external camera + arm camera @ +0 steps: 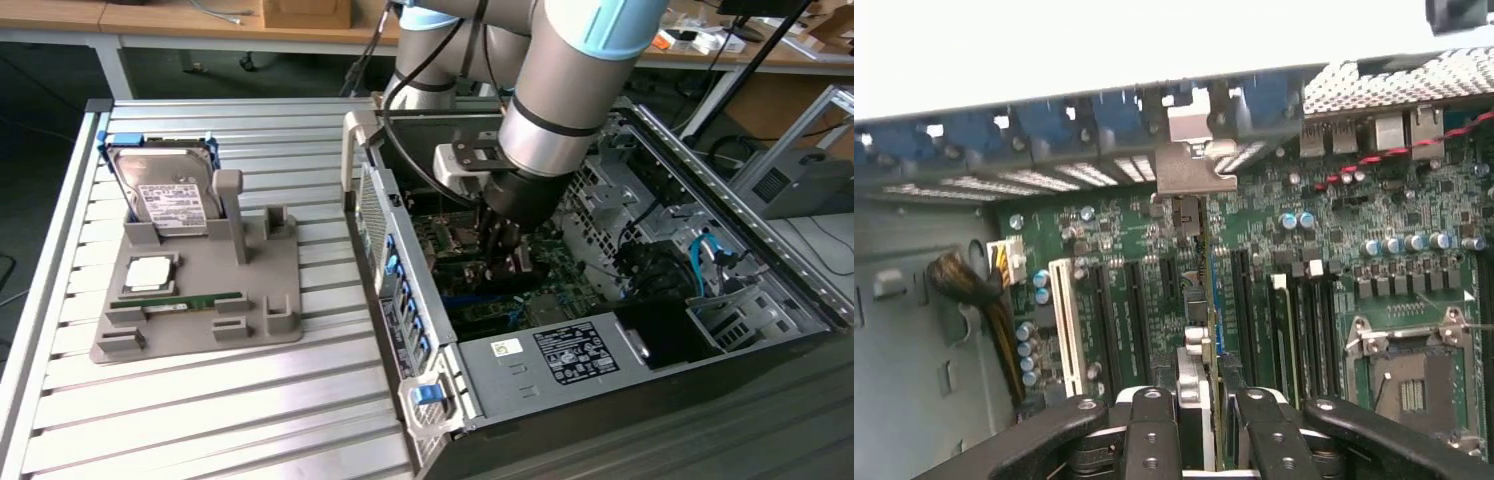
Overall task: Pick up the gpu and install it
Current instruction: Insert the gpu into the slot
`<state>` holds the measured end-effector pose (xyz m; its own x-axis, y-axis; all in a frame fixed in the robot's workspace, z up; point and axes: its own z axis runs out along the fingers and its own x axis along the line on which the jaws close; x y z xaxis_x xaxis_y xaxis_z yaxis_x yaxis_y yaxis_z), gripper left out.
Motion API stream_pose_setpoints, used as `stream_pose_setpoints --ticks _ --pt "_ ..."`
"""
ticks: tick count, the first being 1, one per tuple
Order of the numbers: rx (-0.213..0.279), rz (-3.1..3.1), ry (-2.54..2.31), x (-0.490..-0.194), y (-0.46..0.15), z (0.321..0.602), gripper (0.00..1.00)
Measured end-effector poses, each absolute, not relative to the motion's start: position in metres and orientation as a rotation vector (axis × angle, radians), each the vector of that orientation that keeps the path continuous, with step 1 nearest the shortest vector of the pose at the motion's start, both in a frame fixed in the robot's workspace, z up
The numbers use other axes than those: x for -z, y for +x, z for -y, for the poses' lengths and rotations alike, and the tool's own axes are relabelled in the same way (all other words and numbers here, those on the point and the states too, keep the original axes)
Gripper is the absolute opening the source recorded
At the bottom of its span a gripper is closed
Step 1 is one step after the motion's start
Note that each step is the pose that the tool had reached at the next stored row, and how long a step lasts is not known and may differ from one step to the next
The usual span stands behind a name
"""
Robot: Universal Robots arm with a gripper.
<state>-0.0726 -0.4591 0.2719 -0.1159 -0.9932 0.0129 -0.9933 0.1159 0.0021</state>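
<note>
Gripper (1199, 425) jaws pinch the gpu (1199, 300) edge-on above the motherboard (1324, 270); I'd keep it vertical and aligned with the slot (1216, 300) before pressing.

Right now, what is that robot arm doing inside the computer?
The arm's hand is down inside the open computer case, holding a thin card, the gpu, on edge over the slots of the green motherboard. The card's metal bracket sits near the case's rear wall. On the grey tray beside the case, a hard drive and a memory stick wait.
</note>
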Motion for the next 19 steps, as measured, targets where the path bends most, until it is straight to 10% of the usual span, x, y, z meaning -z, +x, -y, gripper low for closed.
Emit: stream_pose_setpoints --ticks 19 --pt "-0.011 2.343 2.076 -0.265 -0.084 0.456 0.27"
